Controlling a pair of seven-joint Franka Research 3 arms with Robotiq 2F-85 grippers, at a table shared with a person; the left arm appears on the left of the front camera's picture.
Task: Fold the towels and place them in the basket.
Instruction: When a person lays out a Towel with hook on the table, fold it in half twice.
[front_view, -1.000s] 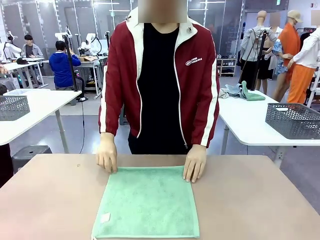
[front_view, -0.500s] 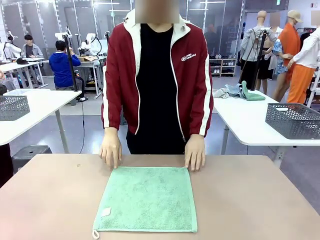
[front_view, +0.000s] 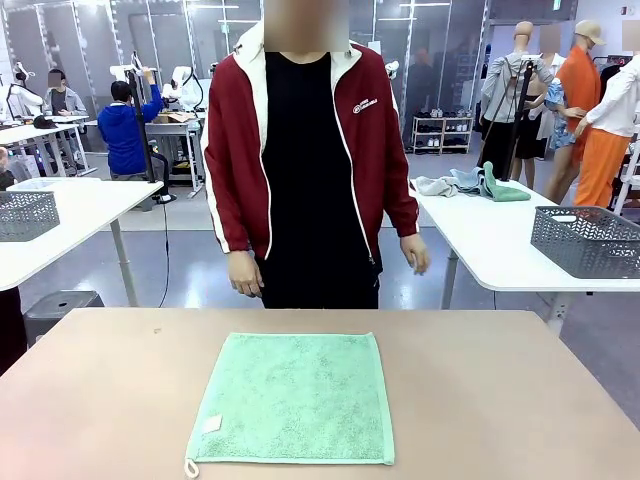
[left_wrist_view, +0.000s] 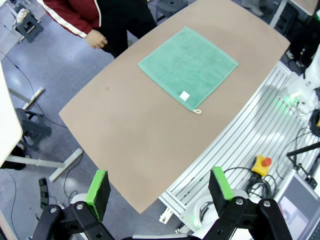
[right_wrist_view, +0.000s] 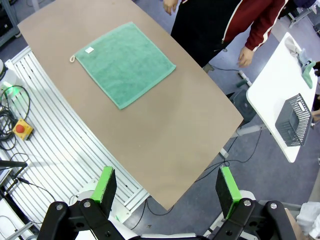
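A square mint-green terry-cloth towel (left_wrist_view: 187, 67) lies flat on the brown tabletop (left_wrist_view: 135, 145) at one o'clock, with a white tag (left_wrist_view: 184, 95) near its closer corner. A person's hand (left_wrist_view: 96, 39) hangs beyond the table edge at eleven. At six, the left gripper (left_wrist_view: 159, 180) spreads its green-padded jaws wide, holding nothing.

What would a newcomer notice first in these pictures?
A mint-green towel lies spread flat in the middle of the brown table, with a small white label near one corner. Behind it, at the far side, stands a person in a dark red jacket, touching nothing. In the wrist views the left gripper and the right gripper hover high above the table, green pads wide apart.
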